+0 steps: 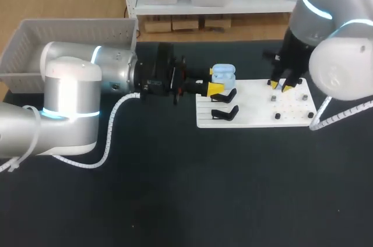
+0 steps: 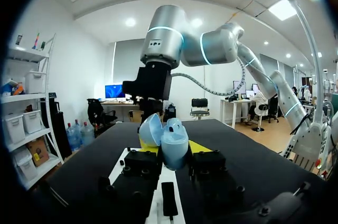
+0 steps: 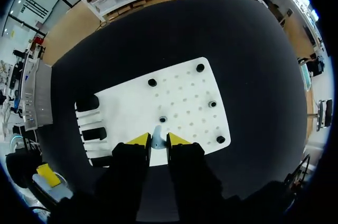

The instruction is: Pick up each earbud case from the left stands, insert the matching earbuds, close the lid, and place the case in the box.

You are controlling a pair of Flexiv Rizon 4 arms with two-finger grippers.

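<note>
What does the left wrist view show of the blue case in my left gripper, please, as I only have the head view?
Observer: The earbud case has its lid open and tilted to one side, and the left gripper is shut on its body.
Operator: Thank you. What is at the right gripper?
Observer: The right wrist view shows a small pale earbud above the white board, between the right gripper's fingers. It is gripped.
Operator: Anything else close by?
Observer: A small dark peg sits on the board just ahead of it.
</note>
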